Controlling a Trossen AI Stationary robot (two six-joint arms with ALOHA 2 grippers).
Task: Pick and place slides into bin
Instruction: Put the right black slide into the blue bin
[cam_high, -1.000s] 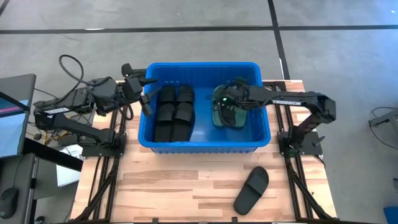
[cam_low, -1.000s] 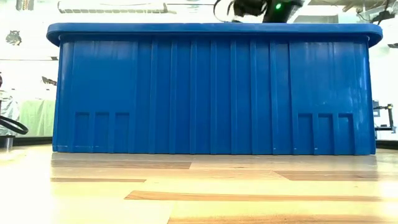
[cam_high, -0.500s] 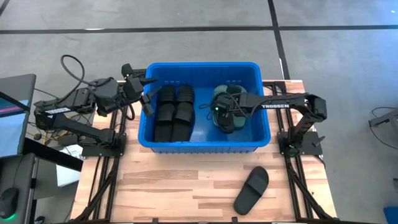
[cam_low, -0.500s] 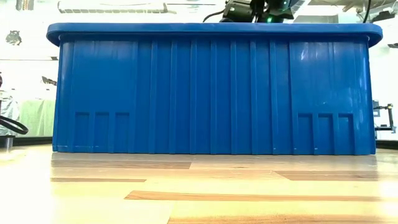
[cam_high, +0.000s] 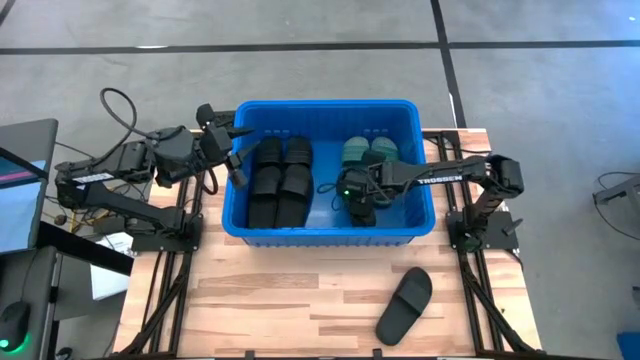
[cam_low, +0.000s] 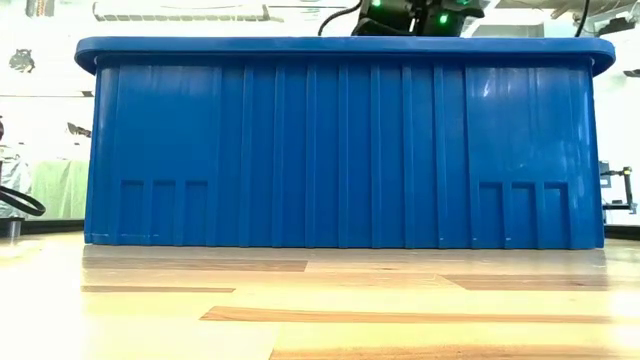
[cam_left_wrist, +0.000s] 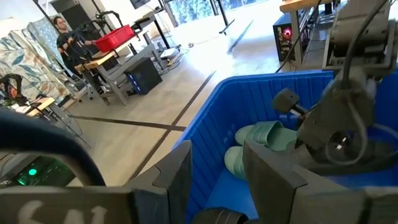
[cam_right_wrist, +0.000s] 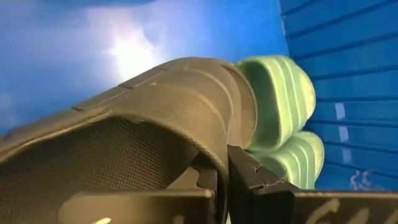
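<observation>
The blue bin (cam_high: 325, 232) stands on the wooden table. Several black slides (cam_high: 280, 180) lie in its left half, and two pale teal slides (cam_high: 362, 150) lie against its far right wall. My right gripper (cam_high: 352, 192) reaches down into the bin's right half, shut on another black slide (cam_right_wrist: 143, 118). One more black slide (cam_high: 405, 303) lies flat on the table in front of the bin. My left gripper (cam_high: 228, 150) hovers at the bin's left rim, open with nothing between its fingers (cam_left_wrist: 181, 180). My right gripper pinches an edge of the black slide (cam_right_wrist: 219, 163) between its two fingers. The fingers slant down into the bin from the table's right side. The slide stretches away ahead of them inside the bin; whether it rests on the bin's floor I cannot tell.
The bin's tall front wall (cam_low: 340, 150) fills the low view, with only the top of my right arm (cam_low: 400, 15) showing above its rim. Bare wood lies in front of the bin. A monitor (cam_high: 20, 185) and cables sit off the table's left.
My right gripper has moved down and toward the table's near edge inside the bin, carrying the black slide with it. The two teal slides at the far wall, which the gripper and the black slide covered before, now show.
</observation>
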